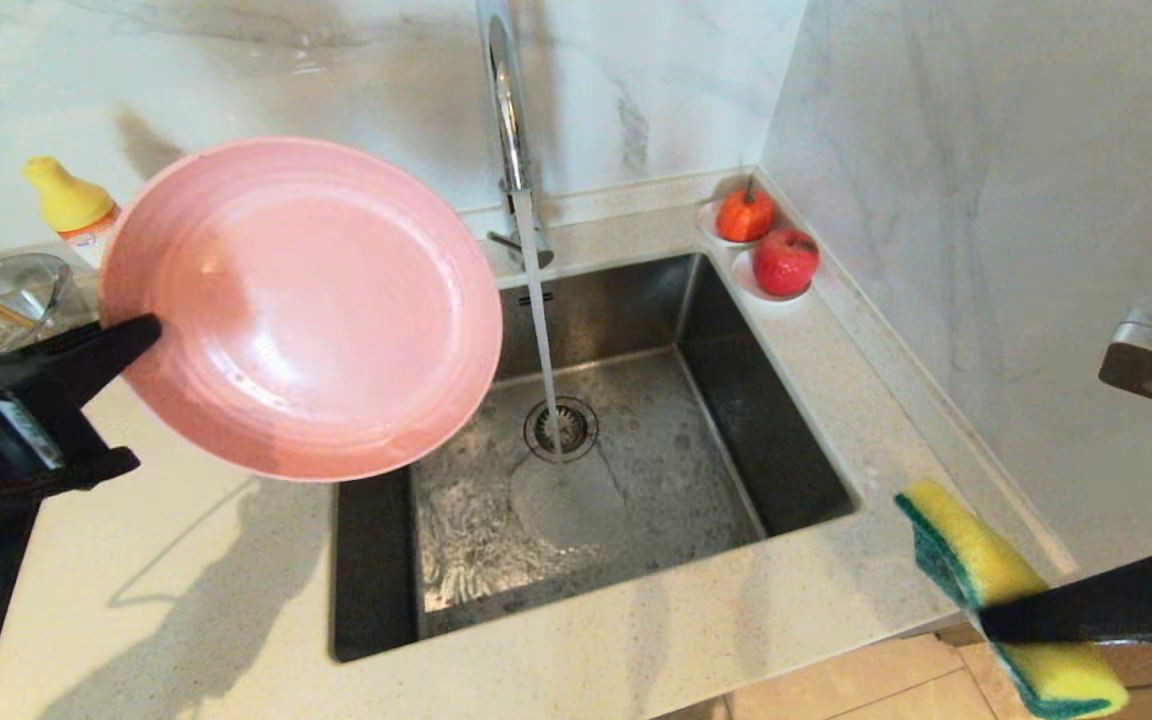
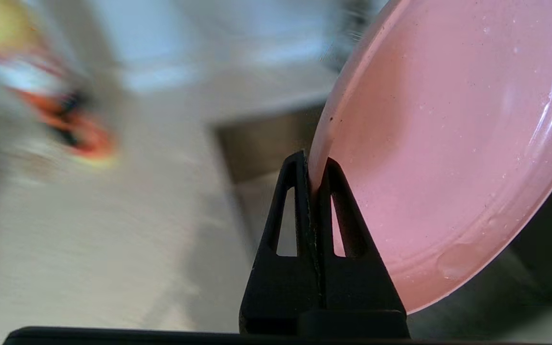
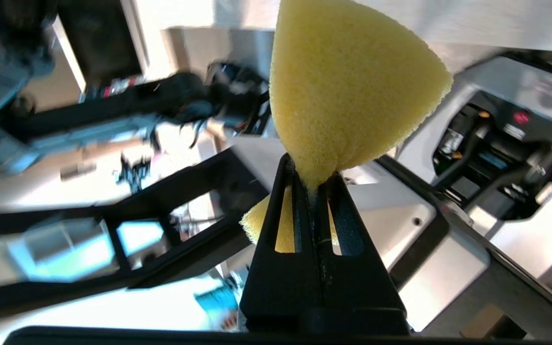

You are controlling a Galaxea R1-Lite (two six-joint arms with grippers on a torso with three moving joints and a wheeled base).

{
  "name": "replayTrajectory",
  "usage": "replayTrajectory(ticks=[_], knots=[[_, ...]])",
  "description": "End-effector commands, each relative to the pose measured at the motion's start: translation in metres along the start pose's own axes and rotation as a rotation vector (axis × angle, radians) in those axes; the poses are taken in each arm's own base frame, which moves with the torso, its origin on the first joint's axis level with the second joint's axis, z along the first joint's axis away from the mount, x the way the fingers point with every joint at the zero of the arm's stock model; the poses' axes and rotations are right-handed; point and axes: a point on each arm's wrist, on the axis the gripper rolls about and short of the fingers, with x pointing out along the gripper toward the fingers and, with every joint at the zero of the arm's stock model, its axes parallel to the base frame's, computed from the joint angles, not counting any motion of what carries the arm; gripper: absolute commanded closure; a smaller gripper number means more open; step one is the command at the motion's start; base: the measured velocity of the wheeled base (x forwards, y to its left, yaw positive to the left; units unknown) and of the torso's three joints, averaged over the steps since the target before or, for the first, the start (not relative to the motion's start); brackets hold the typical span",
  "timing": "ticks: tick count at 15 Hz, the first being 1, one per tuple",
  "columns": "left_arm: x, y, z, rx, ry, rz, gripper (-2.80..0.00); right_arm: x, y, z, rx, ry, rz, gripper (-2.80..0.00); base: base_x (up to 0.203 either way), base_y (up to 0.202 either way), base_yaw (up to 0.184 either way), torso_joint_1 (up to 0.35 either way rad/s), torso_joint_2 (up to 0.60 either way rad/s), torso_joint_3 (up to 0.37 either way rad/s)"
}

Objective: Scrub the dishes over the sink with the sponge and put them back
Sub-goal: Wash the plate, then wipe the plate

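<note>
My left gripper (image 1: 141, 335) is shut on the rim of the pink plate (image 1: 306, 300), which it holds tilted up above the counter, its right edge over the left side of the sink (image 1: 766, 440). The left wrist view shows that rim pinched between the black jaws of the left gripper (image 2: 315, 167), with the plate (image 2: 448, 143) wet. My right gripper (image 1: 986, 618) is shut on the middle of the yellow and green sponge (image 1: 966, 555), off the sink's front right corner. Squeezed yellow foam of the sponge (image 3: 348, 86) fills the right wrist view above the right gripper (image 3: 313, 179). A clear glass bowl is in view.
Water runs from the chrome tap (image 1: 506, 110) onto the drain strainer (image 1: 561, 428). A yellow-capped bottle (image 1: 71, 205) and a clear glass bowl (image 1: 21, 290) stand at the back left. Two red fruits (image 1: 766, 240) sit in the back right corner by the wall.
</note>
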Motion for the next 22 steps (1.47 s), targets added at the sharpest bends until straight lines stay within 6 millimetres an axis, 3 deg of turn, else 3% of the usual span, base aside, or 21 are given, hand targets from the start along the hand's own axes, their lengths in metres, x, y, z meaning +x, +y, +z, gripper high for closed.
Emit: replayTrajectory(ticks=[1,5,14,19,22], knots=[[-0.014,0.001,0.016,-0.078,-0.028,-0.045,0.00,0.004,0.013,0.003,-0.048,0.030,0.050,0.00,0.000,0.000,0.000,0.000,0.00,0.000],[-0.003,-0.003,0.012,-0.077,0.005,-0.108,0.00,0.012,0.033,0.010,-0.117,0.076,0.114,0.00,0.000,0.000,0.000,0.000,0.00,0.000],[0.034,-0.036,0.011,-0.014,0.059,-0.220,0.00,0.043,0.067,0.036,-0.194,0.141,0.178,0.00,0.000,0.000,0.000,0.000,0.00,0.000],[0.059,-0.065,0.012,-0.016,0.056,-0.201,0.00,0.057,0.088,0.055,-0.219,0.090,0.074,0.00,0.000,0.000,0.000,0.000,0.00,0.000],[0.063,-0.074,0.015,-0.023,0.049,-0.201,0.00,0.074,0.099,0.057,-0.238,0.074,-0.012,0.00,0.000,0.000,0.000,0.000,0.00,0.000]])
